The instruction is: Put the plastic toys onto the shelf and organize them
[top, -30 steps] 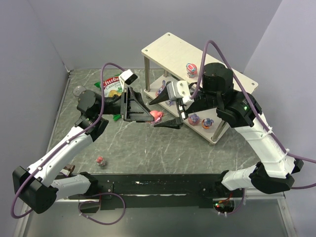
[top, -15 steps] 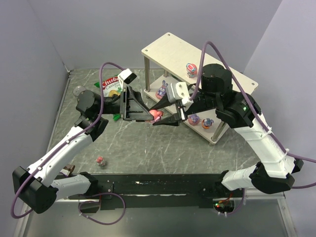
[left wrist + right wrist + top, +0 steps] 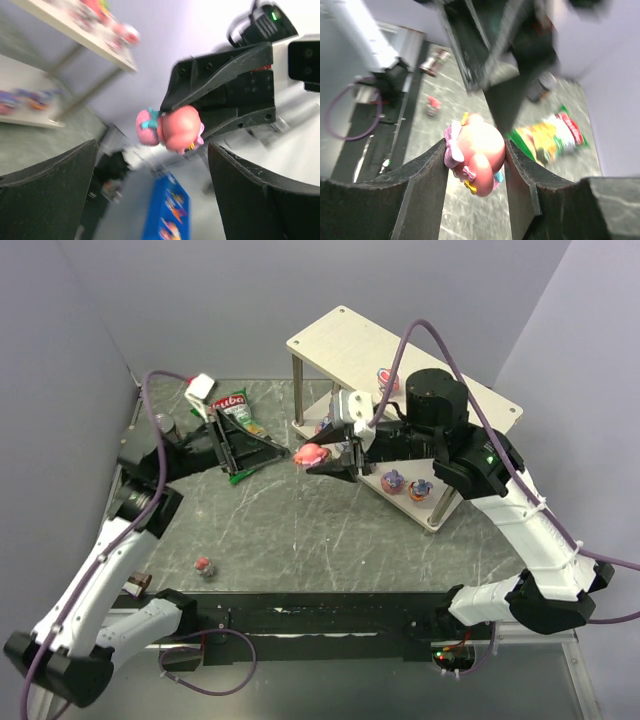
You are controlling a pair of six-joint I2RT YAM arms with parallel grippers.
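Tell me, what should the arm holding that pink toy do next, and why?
Probably carry it back to the shelf and set it on a bare spot. The right gripper clamps the pink toy between both fingers, the left gripper stands open and apart from it, and other toys already sit on the shelf's boards.

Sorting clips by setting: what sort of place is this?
Probably a robot lab cell: left arm and right arm bolted to a stone-patterned table, plain grey panels around it, a small shelf holding toys.
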